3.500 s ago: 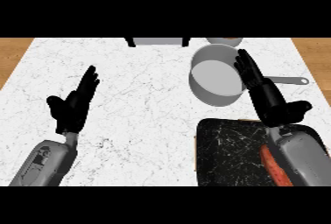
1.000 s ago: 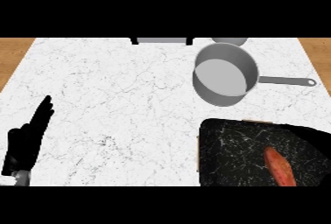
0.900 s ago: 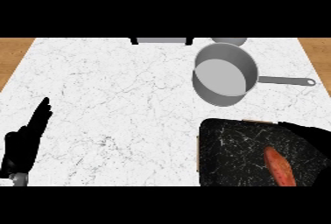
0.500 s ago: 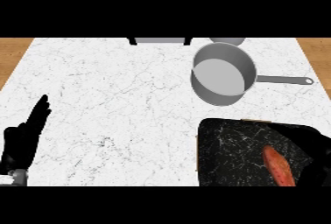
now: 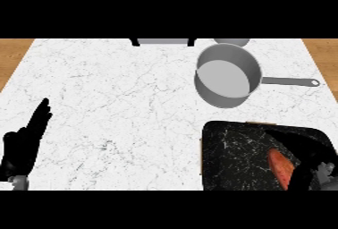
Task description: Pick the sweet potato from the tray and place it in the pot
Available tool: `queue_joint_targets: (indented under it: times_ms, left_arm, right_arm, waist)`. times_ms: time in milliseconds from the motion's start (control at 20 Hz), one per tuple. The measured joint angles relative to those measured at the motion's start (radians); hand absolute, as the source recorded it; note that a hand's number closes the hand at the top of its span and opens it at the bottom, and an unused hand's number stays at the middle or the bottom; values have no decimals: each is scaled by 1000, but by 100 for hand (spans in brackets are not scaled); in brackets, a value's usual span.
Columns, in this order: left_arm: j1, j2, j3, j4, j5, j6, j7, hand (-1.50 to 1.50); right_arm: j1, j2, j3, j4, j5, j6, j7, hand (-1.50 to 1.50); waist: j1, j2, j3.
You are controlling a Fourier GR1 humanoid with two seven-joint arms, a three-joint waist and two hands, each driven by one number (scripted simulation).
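Bright, even, shadowless light over the marble counter [image 5: 119, 89]; no glare.

Sweet potato [image 5: 280, 166]: orange-red, elongated, lying in black marbled tray [image 5: 231, 156] at counter's near right corner. Pot [image 5: 228, 76]: grey, empty, upright, handle toward right edge, beyond tray.

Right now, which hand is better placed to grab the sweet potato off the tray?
The right hand. It is already over the black tray, beside the sweet potato. The left hand rests open at the counter's near left edge.
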Motion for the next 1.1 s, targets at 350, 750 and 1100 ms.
queue_joint_targets:
  times_ms: [350, 750, 1100]
  left_arm:
    - [-33, -35, 35, 41, -34, -28, -11, 0]
    - [-7, -51, 62, 21, -50, -62, -19, 0]
    - [1, -70, 75, -6, -73, -65, -1, 0]
  right_arm:
    - [25, 52, -54, 43, 92, 34, -60, -150]
    - [11, 67, -65, 101, 212, 24, -210, 150]
    - [16, 99, -88, 85, 254, 48, -228, 150]
  waist:
    - [-2, 0, 0]
    - [-1, -7, -9]
    - [-2, -6, -9]
